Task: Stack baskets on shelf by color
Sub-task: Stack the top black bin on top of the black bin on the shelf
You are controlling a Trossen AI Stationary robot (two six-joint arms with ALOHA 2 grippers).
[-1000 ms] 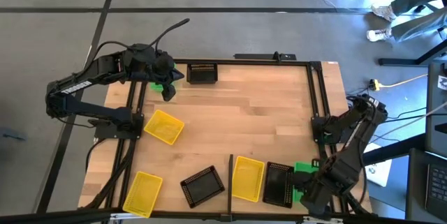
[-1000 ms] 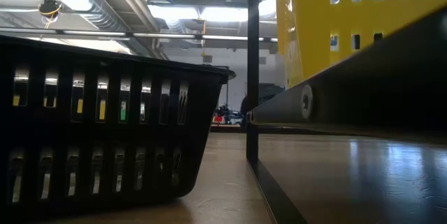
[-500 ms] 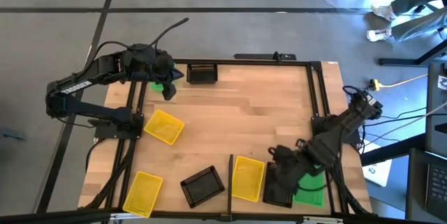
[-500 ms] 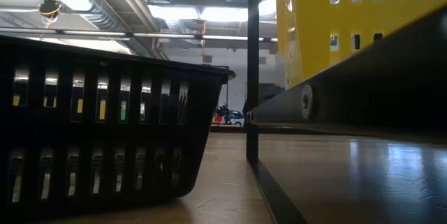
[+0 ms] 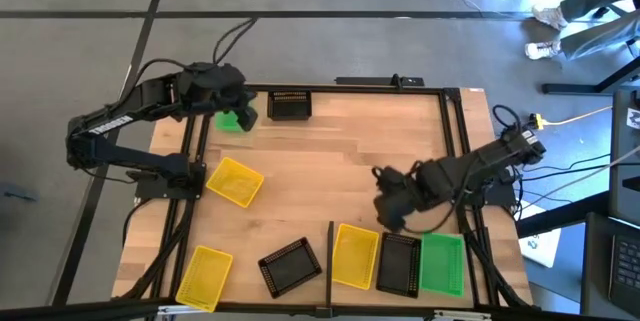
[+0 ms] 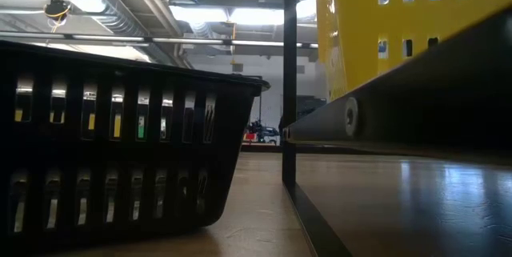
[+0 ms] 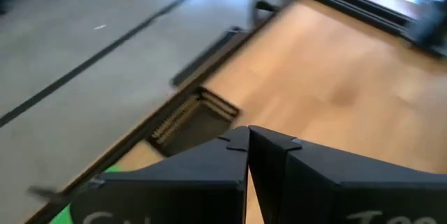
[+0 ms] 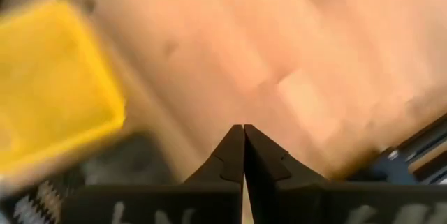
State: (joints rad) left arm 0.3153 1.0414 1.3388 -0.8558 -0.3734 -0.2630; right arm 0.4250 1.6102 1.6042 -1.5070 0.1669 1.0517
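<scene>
My right gripper point(image 5: 383, 211) point(image 8: 243, 130) hangs shut over bare tabletop, right of the middle, with nothing between its fingers. Just nearer, a yellow basket point(image 5: 354, 255), a black basket point(image 5: 400, 261) and a green basket point(image 5: 441, 262) rest side by side on their bottoms on the shelf, right of its black bar point(image 5: 331, 246). My left gripper point(image 5: 243, 116) point(image 7: 248, 137) is shut at the far left corner, over another green basket point(image 5: 232, 120) point(image 7: 63, 213). A black basket point(image 5: 290, 104) point(image 7: 195, 116) sits close by at the far edge. My left gripper's shut tips show nothing between them in the left wrist view. The green basket lies under and behind the fingers, and I cannot tell whether the gripper touches it.
Loose on the tabletop lie a yellow basket point(image 5: 235, 181) at the left, another yellow one point(image 5: 205, 276) at the near left corner and a black one point(image 5: 290, 266) point(image 6: 120, 137) near the front edge. Black frame rails point(image 5: 455, 141) run along the table's sides. A person's legs point(image 5: 590, 6) show beyond the far right.
My right gripper has swung from over the green basket at the near right corner toward the table's middle, left and farther back. That green basket stays flat on the shelf beside the black one. My left gripper has rolled at the wrist without leaving its place.
</scene>
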